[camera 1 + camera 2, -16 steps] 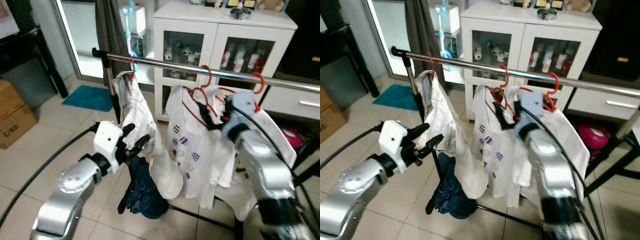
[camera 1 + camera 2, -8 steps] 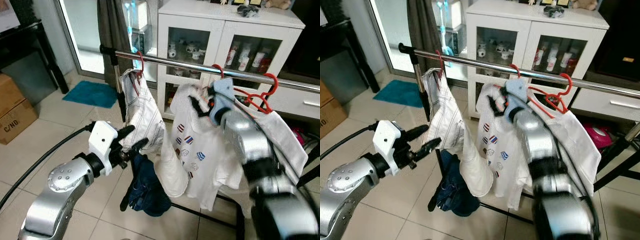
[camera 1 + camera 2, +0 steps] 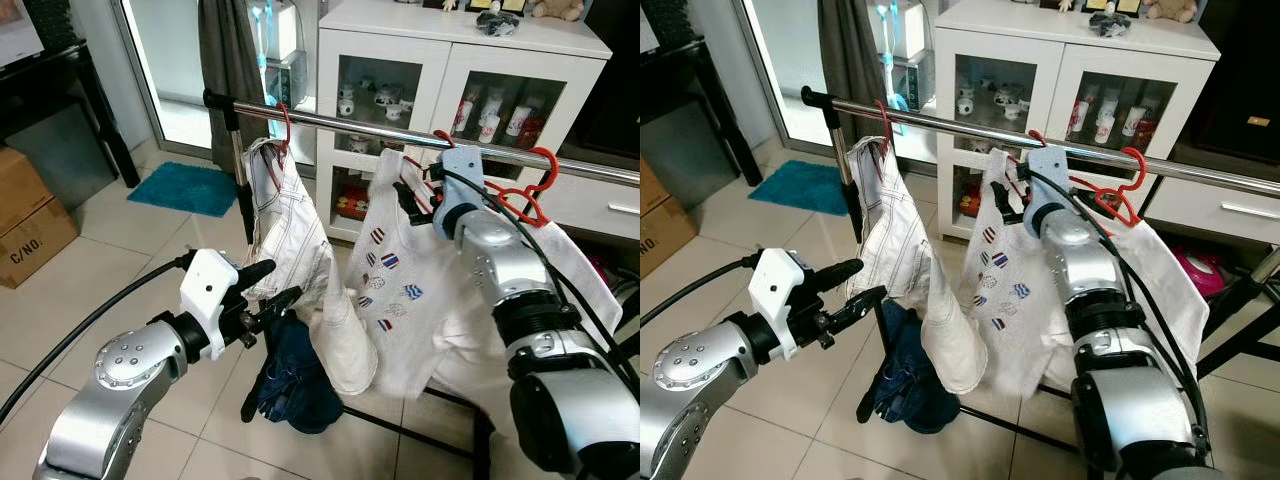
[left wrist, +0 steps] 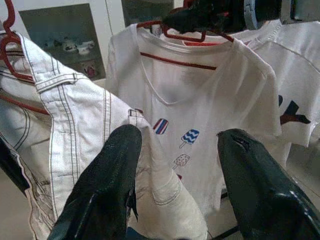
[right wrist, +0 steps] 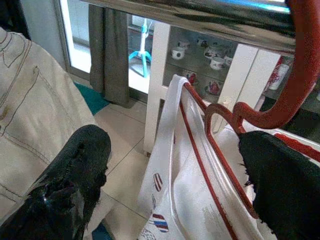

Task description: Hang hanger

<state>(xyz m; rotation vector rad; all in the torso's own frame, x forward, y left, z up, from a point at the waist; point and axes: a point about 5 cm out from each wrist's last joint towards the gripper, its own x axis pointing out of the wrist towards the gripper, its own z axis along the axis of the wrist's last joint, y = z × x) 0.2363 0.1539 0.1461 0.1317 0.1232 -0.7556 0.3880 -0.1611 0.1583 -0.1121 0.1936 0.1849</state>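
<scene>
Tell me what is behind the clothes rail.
Behind the clothes rail stands a white cabinet with glass doors; cups and bottles show on its shelves. The hanging printed T-shirt and the right gripper cover its lower part.

Only one legible marking was found: "C/NO." printed in black on the side of a cardboard box [image 3: 30, 240], which stood on the floor well to the left of the left gripper [image 3: 268, 285]. Nothing else could be read.
</scene>
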